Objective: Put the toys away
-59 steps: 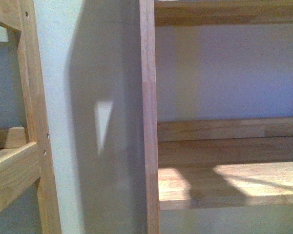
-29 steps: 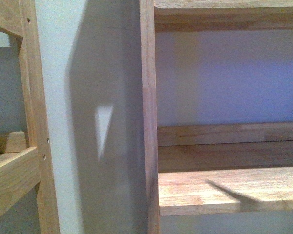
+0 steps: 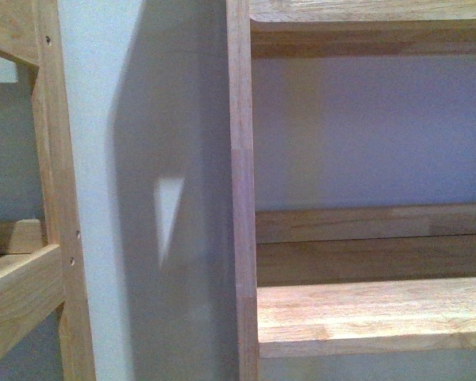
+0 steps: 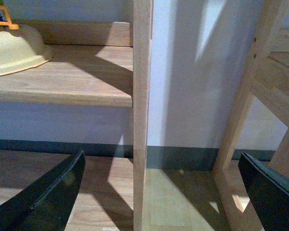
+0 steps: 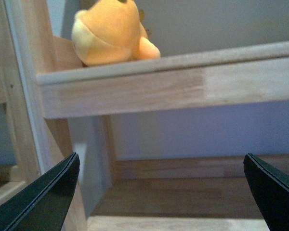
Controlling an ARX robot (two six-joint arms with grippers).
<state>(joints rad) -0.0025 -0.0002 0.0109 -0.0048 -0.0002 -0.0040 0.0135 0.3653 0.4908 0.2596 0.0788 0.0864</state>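
The orange-yellow plush toy (image 5: pixel 113 31) lies on a wooden shelf board (image 5: pixel 183 82), near the shelf's upright, seen only in the right wrist view. My right gripper (image 5: pixel 161 192) is open and empty, below that board and level with the shelf beneath it. My left gripper (image 4: pixel 161 192) is open and empty, low near the floor, facing the wooden upright (image 4: pixel 142 110) of the shelf unit. Neither gripper shows in the front view.
The front view shows a shelf upright (image 3: pixel 242 190), a shelf board (image 3: pixel 373 313) and a second wooden frame (image 3: pixel 55 238) against a pale wall. A cream bowl (image 4: pixel 14 48) with an orange-green thing on top of it sits on a low shelf (image 4: pixel 77 82).
The front view has shifted slightly, so the shelf boards sit lower in the picture. The dark shadow that lay across the lower shelf board has gone.
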